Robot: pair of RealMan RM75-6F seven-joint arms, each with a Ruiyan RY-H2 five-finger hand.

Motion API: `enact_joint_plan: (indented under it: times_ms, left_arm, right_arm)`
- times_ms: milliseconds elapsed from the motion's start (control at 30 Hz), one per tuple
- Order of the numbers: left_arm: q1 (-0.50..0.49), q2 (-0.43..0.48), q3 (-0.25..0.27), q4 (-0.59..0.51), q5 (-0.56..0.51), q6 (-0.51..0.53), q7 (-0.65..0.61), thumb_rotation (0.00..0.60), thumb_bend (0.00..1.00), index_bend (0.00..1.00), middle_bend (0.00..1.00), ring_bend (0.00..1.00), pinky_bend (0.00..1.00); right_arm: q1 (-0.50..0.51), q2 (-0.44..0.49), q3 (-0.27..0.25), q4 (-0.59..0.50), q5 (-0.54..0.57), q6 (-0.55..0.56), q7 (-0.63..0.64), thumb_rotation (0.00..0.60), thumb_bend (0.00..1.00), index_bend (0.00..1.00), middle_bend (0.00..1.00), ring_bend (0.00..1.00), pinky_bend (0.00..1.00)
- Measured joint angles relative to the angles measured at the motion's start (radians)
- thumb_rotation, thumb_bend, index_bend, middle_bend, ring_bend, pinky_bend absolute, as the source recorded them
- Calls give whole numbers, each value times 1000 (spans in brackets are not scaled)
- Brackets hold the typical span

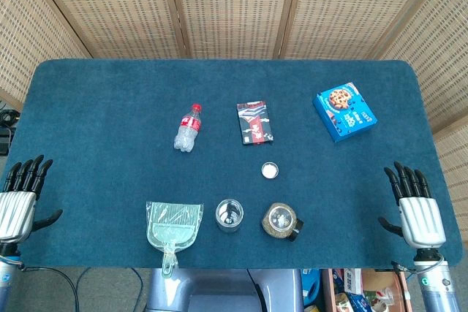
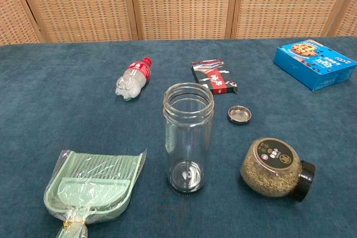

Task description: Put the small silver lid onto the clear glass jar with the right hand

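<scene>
The clear glass jar (image 1: 229,215) (image 2: 188,136) stands upright and uncapped near the table's front edge. The small silver lid (image 1: 270,170) (image 2: 239,115) lies on the cloth behind and to the right of it, inner side up. My right hand (image 1: 417,206) hovers at the table's right front edge, fingers spread, holding nothing, far from the lid. At the left front edge, my left hand (image 1: 20,195) is likewise spread and empty. Neither hand shows in the chest view.
A jar of seeds with a black cap (image 1: 281,221) (image 2: 275,169) lies on its side right of the glass jar. A wrapped green dustpan (image 1: 173,229) (image 2: 92,188) lies left. Farther back lie a small cola bottle (image 1: 188,128), a dark packet (image 1: 255,123) and a blue cookie box (image 1: 344,112).
</scene>
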Motion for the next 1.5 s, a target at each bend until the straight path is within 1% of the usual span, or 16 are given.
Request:
enact_joint_plan:
  times_ms: [367,1100,1167,1333,1500]
  left_arm:
    - [5,3,1,-5,5,10,1,600,189,0,0,0,0]
    - [1,2,1,-4,1,-1,0,600,189,0,0,0,0]
    - [1,2,2,-4,4,1,1,600,189,0,0,0,0]
    - [0,2,2,-3,4,-1,-3,600,189,0,0,0,0]
    - [-1,1,-1,2,-2,-6,-7,600,189,0,0,0,0]
  right_arm:
    - [2,-1,-5,1,-3,-9,0,600,0,0,0,0,0]
    - [6,-7,1,3,3,-9,-4,600,0,3,0,0,0]
    - [8,-12,4,5,0,-4,2,600,0,24,0,0,4]
    - [25,-20,25,8,-5,-2,15,600,0,175,0,0,103]
    - [77,-12,70,-20,2,-34,-2,600,0,249,20,0,144]
